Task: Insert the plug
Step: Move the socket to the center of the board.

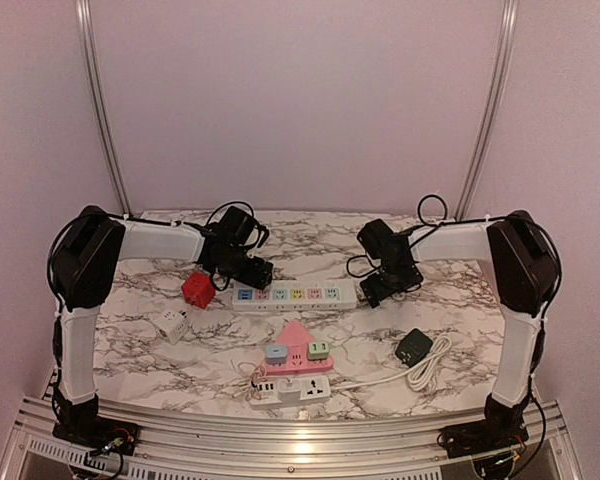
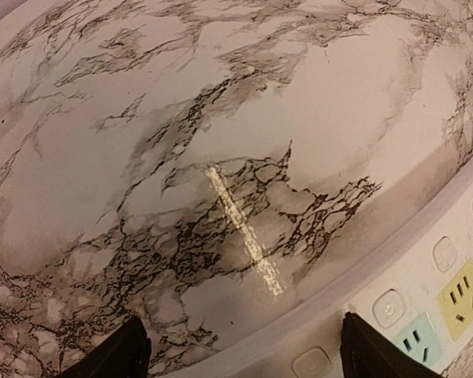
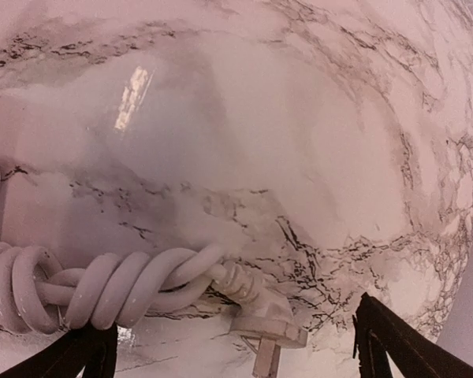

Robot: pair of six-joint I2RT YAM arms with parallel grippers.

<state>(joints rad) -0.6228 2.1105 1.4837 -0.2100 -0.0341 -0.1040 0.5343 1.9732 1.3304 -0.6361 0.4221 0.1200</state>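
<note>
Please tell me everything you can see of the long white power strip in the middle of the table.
The power strip is a long white bar, plastic by its look, lying flat across the marble table. Its top carries a row of pastel sockets, among them blue, yellow and pink, with small white buttons beside them. The sockets that show are empty. The open left gripper hangs over its left end; whether they touch cannot be told.
</note>
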